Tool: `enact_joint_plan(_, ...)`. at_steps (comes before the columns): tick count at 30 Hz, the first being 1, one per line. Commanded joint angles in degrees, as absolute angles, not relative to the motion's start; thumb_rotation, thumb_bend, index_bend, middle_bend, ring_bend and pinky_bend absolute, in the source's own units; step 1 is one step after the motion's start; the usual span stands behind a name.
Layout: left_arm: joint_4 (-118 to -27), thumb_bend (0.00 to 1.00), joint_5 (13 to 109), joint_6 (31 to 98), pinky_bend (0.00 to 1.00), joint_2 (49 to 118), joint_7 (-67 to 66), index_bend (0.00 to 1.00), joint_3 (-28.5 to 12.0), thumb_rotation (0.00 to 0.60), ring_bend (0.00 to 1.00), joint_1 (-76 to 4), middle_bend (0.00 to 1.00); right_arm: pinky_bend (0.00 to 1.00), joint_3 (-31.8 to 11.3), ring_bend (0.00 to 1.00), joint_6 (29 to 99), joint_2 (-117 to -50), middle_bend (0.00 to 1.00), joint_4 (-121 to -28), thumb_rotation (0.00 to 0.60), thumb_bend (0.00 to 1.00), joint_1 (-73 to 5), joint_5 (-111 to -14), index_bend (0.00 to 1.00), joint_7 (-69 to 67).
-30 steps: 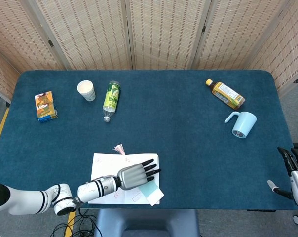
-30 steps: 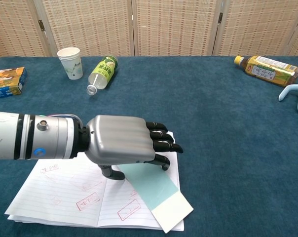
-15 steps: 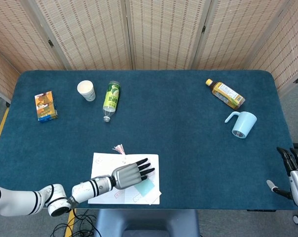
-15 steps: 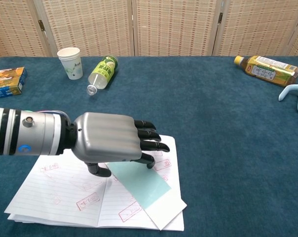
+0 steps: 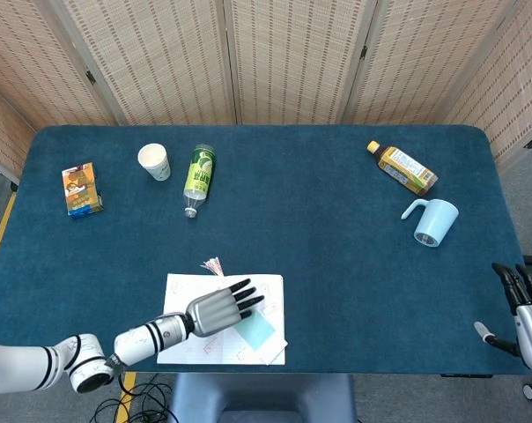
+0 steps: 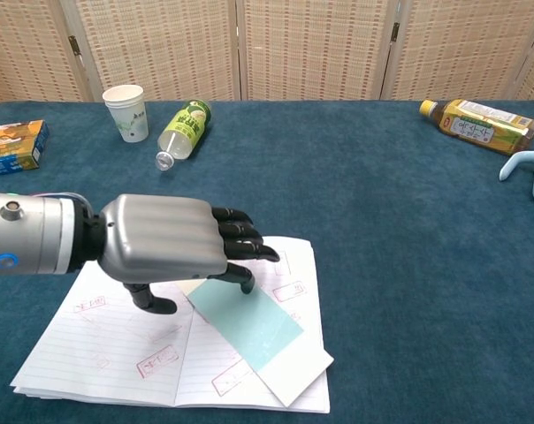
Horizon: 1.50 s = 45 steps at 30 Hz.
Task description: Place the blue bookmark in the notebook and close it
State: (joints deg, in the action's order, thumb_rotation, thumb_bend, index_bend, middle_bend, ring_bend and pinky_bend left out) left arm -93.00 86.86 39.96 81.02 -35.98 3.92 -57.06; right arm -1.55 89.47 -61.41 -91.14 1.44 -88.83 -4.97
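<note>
Blue bookmark (image 6: 246, 321) partly hidden under spread left robot hand (image 6: 174, 248); right robot hand (image 5: 523, 301) cropped, state unclear.

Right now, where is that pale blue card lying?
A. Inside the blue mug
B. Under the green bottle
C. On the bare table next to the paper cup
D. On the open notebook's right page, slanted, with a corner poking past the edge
D: the blue bookmark lies slanted across the right page of the open notebook, its lower corner reaching past the page edge, with the left hand over its upper end.
</note>
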Motion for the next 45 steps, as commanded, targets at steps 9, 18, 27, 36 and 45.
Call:
enact_joint_plan(9,-96.0,0.32,86.0,42.1,0.09,79.5,-34.9,0.23,4.4,0.600,0.00,-54.8,0.00,0.12,-1.6,0.04,89.7,-61.2,0.13,-91.1,0.600,0.11,1.6,-88.8,0.04,-5.1)
enact_joint_plan(18,-98.2,0.34,87.1,43.2,0.09,79.5,-32.5,0.23,4.6,0.600,0.00,-53.7,0.00,0.12,-1.5,0.04,89.7,-61.4,0.13,-90.7,0.600,0.11,1.6,-89.0,0.04,-5.5)
enact_joint_plan(27,-98.8,0.50,82.4,40.1,0.09,84.7,-37.0,0.22,0.7,0.600,0.00,-56.2,0.00,0.12,-1.4,0.04,90.0,-61.5,0.13,-90.0,0.600,0.11,2.0,-88.8,0.04,-6.3)
enact_joint_plan(36,-97.4,0.53,73.0,39.1,0.09,89.5,-45.0,0.21,-1.3,0.600,0.00,-58.5,0.00,0.12,-1.4,0.04,90.1,-61.6,0.13,-89.6,0.600,0.11,2.2,-88.6,0.04,-6.8)
enact_joint_plan(45,-96.3,0.53,66.3,41.0,0.09,92.4,-52.0,0.25,-0.2,0.600,0.00,-60.3,0.00,0.12,-1.4,0.04,90.1,-61.7,0.13,-89.1,0.600,0.11,2.4,-88.4,0.04,-7.3)
